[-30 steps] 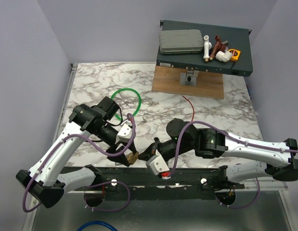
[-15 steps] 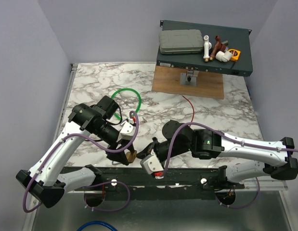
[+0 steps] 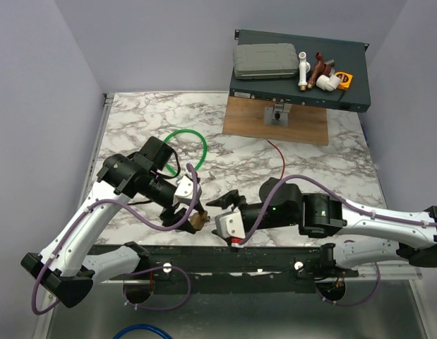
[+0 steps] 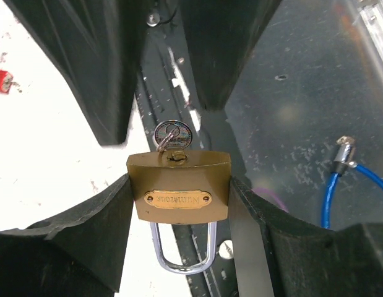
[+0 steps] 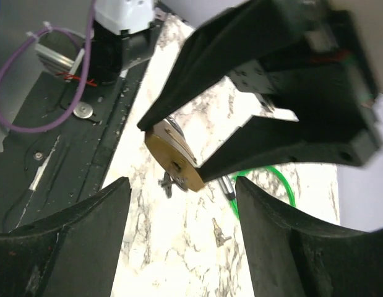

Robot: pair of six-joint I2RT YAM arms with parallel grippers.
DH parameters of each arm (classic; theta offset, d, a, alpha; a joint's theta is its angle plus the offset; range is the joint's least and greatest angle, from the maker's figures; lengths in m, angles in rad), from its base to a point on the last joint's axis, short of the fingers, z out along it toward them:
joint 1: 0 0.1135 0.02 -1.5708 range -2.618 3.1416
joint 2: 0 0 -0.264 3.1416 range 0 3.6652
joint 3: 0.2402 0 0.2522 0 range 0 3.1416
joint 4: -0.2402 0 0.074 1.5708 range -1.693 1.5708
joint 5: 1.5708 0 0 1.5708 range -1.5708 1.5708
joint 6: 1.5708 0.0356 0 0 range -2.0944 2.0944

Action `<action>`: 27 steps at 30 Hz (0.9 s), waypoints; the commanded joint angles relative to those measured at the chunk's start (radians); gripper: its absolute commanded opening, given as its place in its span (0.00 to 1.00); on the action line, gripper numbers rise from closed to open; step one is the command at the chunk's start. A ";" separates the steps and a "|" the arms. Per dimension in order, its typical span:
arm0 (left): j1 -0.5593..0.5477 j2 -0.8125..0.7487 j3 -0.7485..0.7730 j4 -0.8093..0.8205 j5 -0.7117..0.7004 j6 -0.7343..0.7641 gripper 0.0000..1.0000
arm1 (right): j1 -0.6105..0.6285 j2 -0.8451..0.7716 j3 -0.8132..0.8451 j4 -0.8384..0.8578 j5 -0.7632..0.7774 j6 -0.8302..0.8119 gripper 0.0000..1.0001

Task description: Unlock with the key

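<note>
**Item:** key (image 4: pixel 172 133) — small, with a round metal head, seated in the keyhole at the bottom face of the brass padlock (image 4: pixel 179 197). No red tag can be made out on it.

**Location:** over the near edge of the marble table (image 3: pixel 310 155), held off the surface between the two arms.

**Holder:** left gripper (image 3: pixel 192 217). Its fingers are clamped on the two flanks of the padlock body. The shackle is turned back toward its own wrist and the keyhole end faces outward.

**Right gripper** (image 5: pixel 182 185): jaws wide, nothing between them. No contact with key or padlock is visible.

**Governing relation:** the key lies straight ahead of the right gripper, just off its fingertips. The keyhole face looks almost squarely at the right wrist view. The key's long axis runs out of the lock along the padlock's length, roughly along the line from one gripper to the other. The right arm therefore meets it head-on and is the only free arm, the left serving as a vice.

**Judgement:** the shackle looks seated at both legs, so the lock reads as not yet open. The step in hand is opening the right gripper wide after letting go of the key head.

**Also present:** a loose, small key-like piece (image 5: pixel 219 232) on the marble near the green cable (image 5: pixel 271 185) — not the one in the lock
</note>
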 commanded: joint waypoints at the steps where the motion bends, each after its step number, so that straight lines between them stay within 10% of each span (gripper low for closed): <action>1: 0.001 -0.034 -0.008 0.083 -0.096 0.018 0.00 | 0.006 -0.071 0.044 0.014 0.132 0.147 0.73; 12: -0.010 -0.092 -0.061 0.338 -0.540 -0.027 0.00 | -0.074 -0.034 0.055 0.064 0.425 0.759 0.76; 27: -0.100 -0.306 -0.227 0.597 -0.836 0.004 0.00 | -0.398 0.088 0.034 0.245 -0.092 1.097 0.75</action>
